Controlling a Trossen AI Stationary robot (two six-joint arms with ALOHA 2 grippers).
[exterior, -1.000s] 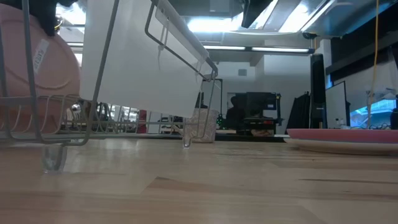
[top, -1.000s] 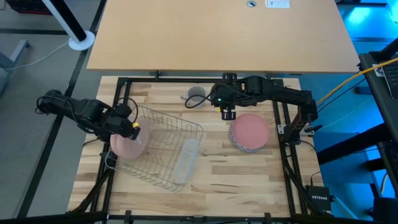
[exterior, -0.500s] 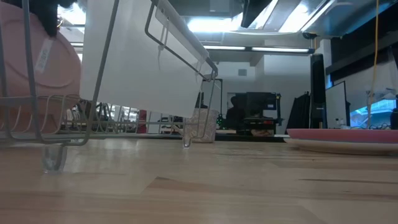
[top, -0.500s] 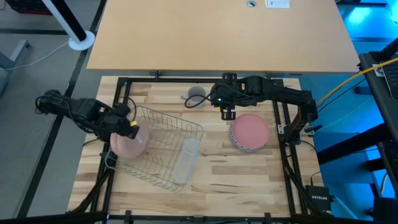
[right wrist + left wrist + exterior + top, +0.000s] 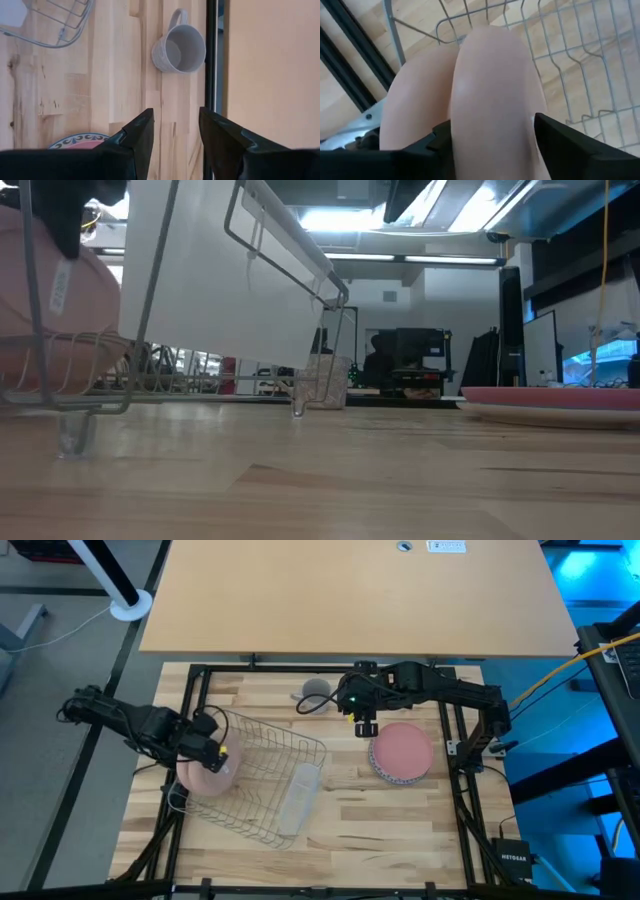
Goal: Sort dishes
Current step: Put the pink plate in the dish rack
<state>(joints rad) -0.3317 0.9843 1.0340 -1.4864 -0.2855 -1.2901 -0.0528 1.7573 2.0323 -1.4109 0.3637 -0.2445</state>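
At the wire rack's [image 5: 262,776] nine o'clock, the left gripper [image 5: 212,752] has opened around a salmon-pink plate [image 5: 203,774], apparently slotting it, letting it go; right gripper [image 5: 365,726] waits open, empty.

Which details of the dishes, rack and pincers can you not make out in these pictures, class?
- Patterned plate, high view: the pink plate stacked on it hides all but its rim.
- Pink plate in the left pincer, left wrist view: its lower part is cut off by the picture edge.
- Wire rack, low view: its top is cut off.
- Right pincer, low view: partly cut off by the picture edge.
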